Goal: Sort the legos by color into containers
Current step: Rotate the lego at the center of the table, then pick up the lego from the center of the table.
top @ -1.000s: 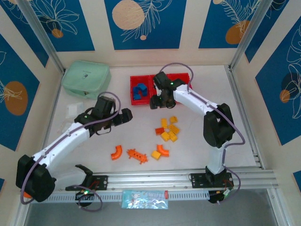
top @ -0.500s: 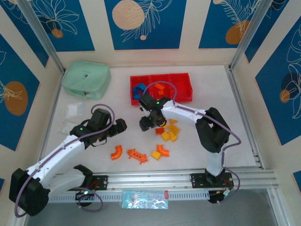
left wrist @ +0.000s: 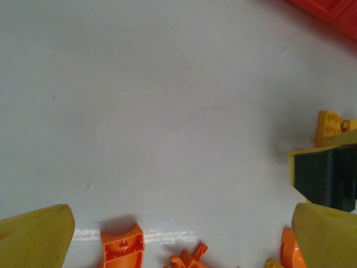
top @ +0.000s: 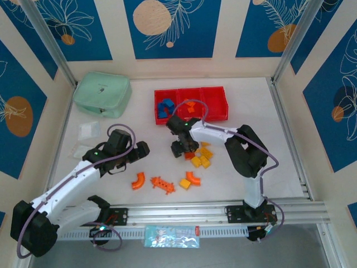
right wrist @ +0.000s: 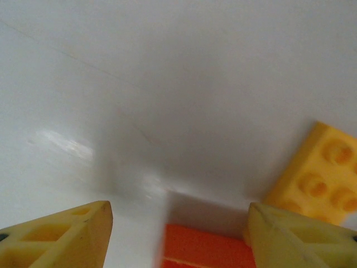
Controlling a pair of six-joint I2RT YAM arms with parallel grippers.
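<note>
Loose yellow and orange bricks [top: 199,160] lie on the bench [top: 111,111], in front of the red bins [top: 216,105], which hold blue bricks [top: 164,106] and a few orange ones. The right claw [right wrist: 178,223] is open, its jaws spread either side of a small orange brick [right wrist: 206,248] beside a yellow brick [right wrist: 321,178]. The left claw [left wrist: 181,231] gapes wide near an orange arch [left wrist: 121,245].

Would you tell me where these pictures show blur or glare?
Right wrist view: soft, the orange brick smeared at its left edge, glare on the table. Left wrist view: sharper, glare strip beside the orange arch. Top external view: evenly lit, crisp.
</note>
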